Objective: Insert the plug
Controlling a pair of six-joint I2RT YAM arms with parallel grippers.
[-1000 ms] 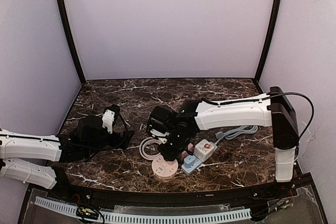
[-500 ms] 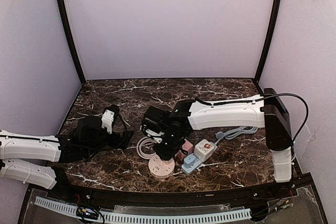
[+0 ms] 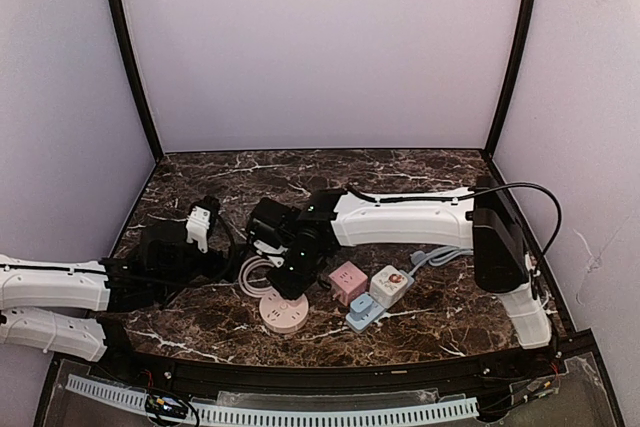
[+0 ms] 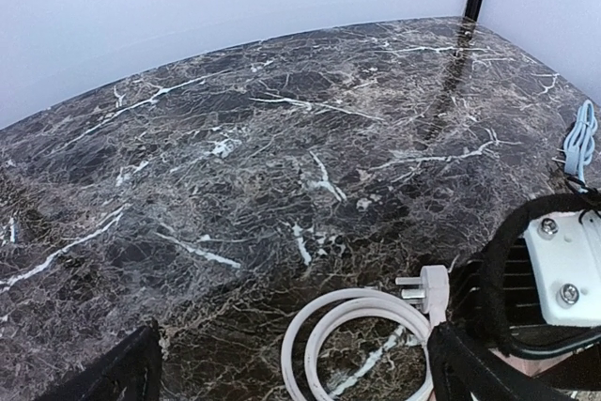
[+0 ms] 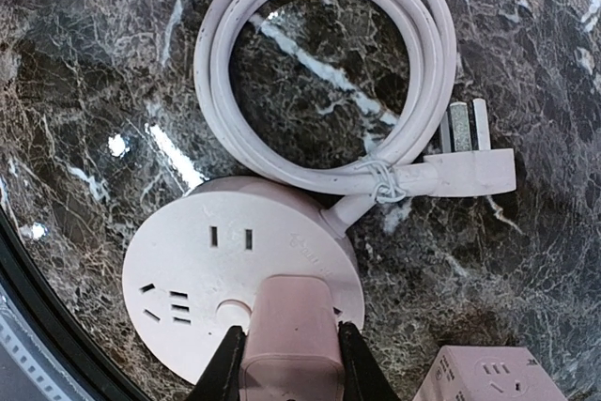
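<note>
1. The right gripper [image 5: 291,356] is clamped on a pink plug [image 5: 291,326], with one finger on each side of it
2. The pink plug sits over one edge of a round pink socket [image 5: 202,274] and covers part of its top face; whether its pins are in the holes cannot be told
3. The round pink socket lies flat on the marble table [image 3: 200,182], near the front edge and between the two arms
4. Its white cord [image 5: 214,82] lies coiled just beside it, tied with a twist, and the three-pin plug [image 5: 474,171] on the cord's end rests on the table, touching the coil
5. A pink cube socket [image 3: 347,280], a white cube socket [image 3: 390,285] and a blue strip [image 3: 365,314] lie close together to the right of the round pink socket, and a grey cable [image 3: 455,250] runs off towards the right arm
6. The left gripper [image 4: 296,363] has its fingers wide apart and holds nothing, well above the table just left of the coil
</note>
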